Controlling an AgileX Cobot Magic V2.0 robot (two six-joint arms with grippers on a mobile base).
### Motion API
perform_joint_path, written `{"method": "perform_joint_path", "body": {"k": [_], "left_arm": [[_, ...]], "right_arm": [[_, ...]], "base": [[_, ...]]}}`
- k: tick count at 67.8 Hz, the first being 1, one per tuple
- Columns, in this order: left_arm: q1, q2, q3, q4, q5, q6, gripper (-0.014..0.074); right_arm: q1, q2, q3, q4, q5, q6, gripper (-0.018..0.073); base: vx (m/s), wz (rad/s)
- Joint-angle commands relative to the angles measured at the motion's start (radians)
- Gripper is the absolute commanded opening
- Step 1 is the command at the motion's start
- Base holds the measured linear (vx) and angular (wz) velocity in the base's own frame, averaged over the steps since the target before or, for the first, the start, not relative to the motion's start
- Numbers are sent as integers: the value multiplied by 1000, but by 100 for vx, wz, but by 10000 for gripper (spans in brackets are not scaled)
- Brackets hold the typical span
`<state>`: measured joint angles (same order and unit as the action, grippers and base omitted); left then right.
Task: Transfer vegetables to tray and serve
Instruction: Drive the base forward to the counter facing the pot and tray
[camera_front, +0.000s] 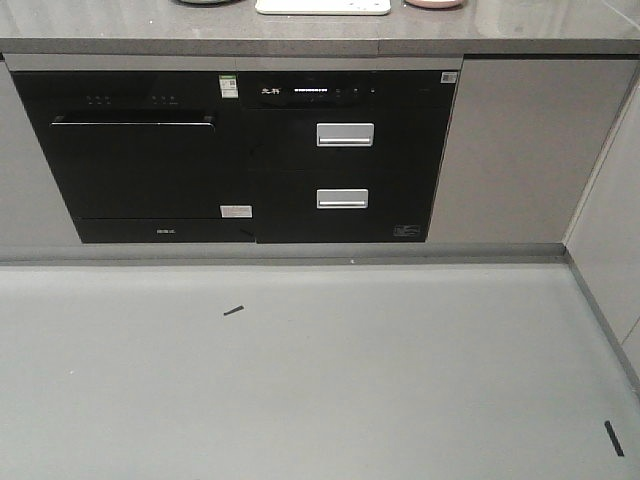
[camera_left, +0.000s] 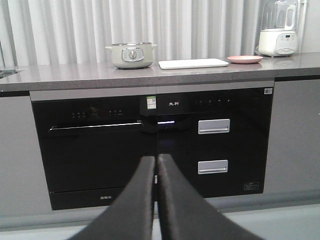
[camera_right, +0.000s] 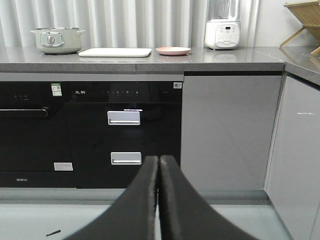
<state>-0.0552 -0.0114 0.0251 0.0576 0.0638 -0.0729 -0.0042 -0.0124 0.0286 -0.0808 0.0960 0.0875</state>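
Cream tray (camera_left: 193, 63) well beyond left gripper (camera_left: 156, 159).

"先科" on black appliance panel (camera_left: 210, 102)

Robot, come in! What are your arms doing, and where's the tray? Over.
Left gripper, right gripper: jaws shut, empty. Tray on counter, beside pink plate. No lettuce visible. Nothing blocking the counter.

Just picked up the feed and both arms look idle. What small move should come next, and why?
Probably roll the base forward toward the counter. The tray and pink plate sit on it across open floor, well out of reach, and the left claw and right claw are shut and empty. The plate shows edge-on, so its contents cannot be seen yet.
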Motion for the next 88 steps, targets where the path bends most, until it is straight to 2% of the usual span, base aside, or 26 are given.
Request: {"method": "perform_joint_path", "body": {"k": [1,88], "left_arm": [[2,-15,10,-9,-73,-5,-6],[2,-15,10,-9,-73,-5,-6]], "right_arm": [[-6,-2,7,-7,-75,-3,-8],[-6,-2,7,-7,-75,-3,-8]], "base": [[21,1],[24,-1]]}}
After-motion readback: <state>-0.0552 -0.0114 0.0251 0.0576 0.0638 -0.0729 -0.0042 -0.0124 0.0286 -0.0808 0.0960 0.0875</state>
